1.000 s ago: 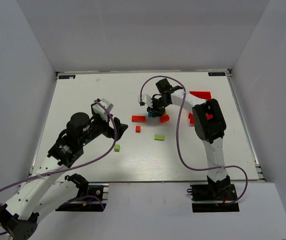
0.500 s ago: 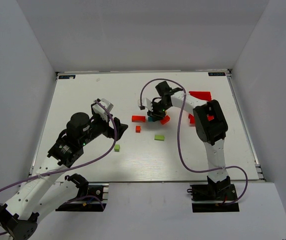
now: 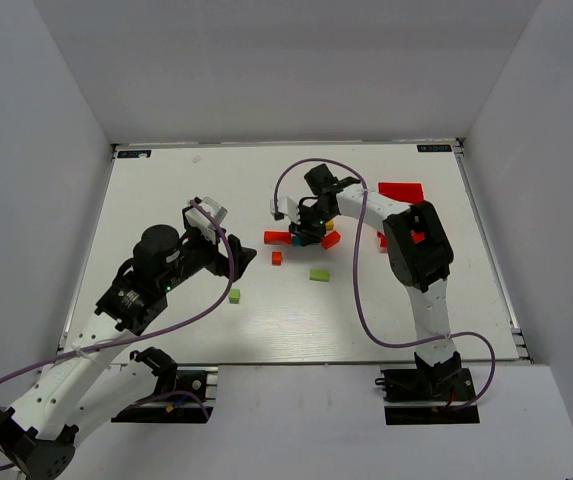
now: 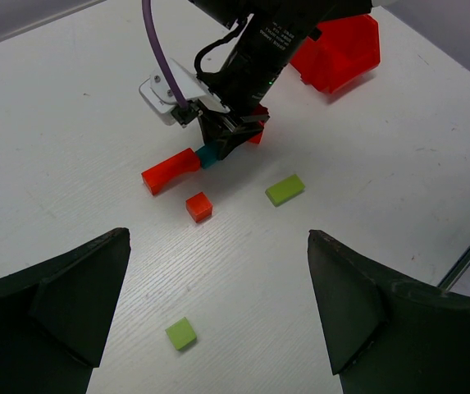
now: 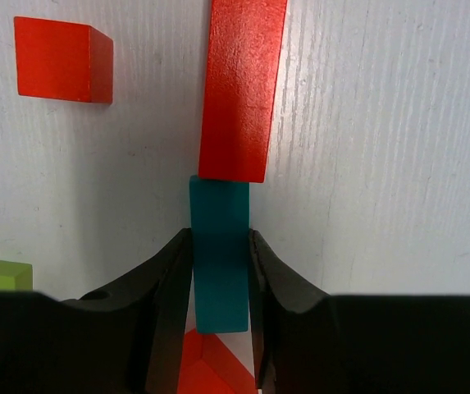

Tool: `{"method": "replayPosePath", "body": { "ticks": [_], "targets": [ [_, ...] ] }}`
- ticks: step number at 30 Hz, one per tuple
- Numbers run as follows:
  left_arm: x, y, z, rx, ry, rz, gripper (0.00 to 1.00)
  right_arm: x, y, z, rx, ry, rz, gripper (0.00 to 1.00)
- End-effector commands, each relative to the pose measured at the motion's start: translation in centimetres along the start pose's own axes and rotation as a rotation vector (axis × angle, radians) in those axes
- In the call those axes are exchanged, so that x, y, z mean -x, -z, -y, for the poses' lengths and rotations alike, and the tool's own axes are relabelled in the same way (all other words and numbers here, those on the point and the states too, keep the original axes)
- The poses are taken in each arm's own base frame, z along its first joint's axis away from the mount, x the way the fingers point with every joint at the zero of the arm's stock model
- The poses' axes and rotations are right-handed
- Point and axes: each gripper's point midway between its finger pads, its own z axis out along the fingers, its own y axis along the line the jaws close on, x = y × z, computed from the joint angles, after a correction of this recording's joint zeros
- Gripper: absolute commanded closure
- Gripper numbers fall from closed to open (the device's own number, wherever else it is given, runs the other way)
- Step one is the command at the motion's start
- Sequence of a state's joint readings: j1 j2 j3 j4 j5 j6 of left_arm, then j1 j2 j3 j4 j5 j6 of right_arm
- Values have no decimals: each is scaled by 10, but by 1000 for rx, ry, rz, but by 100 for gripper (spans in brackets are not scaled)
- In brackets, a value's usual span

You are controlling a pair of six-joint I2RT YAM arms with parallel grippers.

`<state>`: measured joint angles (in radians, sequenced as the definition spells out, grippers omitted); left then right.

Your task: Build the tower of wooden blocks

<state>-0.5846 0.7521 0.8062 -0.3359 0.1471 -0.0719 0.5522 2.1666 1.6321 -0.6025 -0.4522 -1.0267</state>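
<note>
My right gripper [image 5: 220, 240] is shut on a teal-blue block [image 5: 220, 205], low over the table. The block's far end touches the end of a long red bar [image 5: 239, 86], in line with it. A red cube [image 5: 61, 59] lies in front of the bar. Another red block [image 5: 206, 369] sits below the jaws. In the top view the right gripper [image 3: 306, 230] is beside the red bar [image 3: 277, 237]. My left gripper [image 4: 216, 238] is open and empty above the table, with a small green cube [image 4: 180, 333] between its fingers' lines. No stack shows.
A flat green block [image 3: 319, 274] lies near the red cube [image 3: 277, 257], and the small green cube [image 3: 234, 295] lies by the left gripper [image 3: 241, 258]. A red plastic tray [image 3: 403, 190] stands at the back right. A purple cable loops over the right arm.
My right gripper has moved slightly toward the front with the teal-blue block, which touches the end of the red bar. The left arm has not moved.
</note>
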Motion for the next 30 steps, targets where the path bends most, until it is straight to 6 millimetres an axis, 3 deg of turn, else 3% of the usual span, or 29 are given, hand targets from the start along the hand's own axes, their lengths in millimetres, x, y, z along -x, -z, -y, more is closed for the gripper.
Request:
{"method": "replayPosePath", "body": {
  "ticks": [1,30],
  "targets": [
    [1,1,2,-13,8,5,1,-6,-1,-1,3,-64,-39,87],
    [1,1,2,-13,8,5,1,-8,-11,-2,12,-99,-39,87]
  ]
}}
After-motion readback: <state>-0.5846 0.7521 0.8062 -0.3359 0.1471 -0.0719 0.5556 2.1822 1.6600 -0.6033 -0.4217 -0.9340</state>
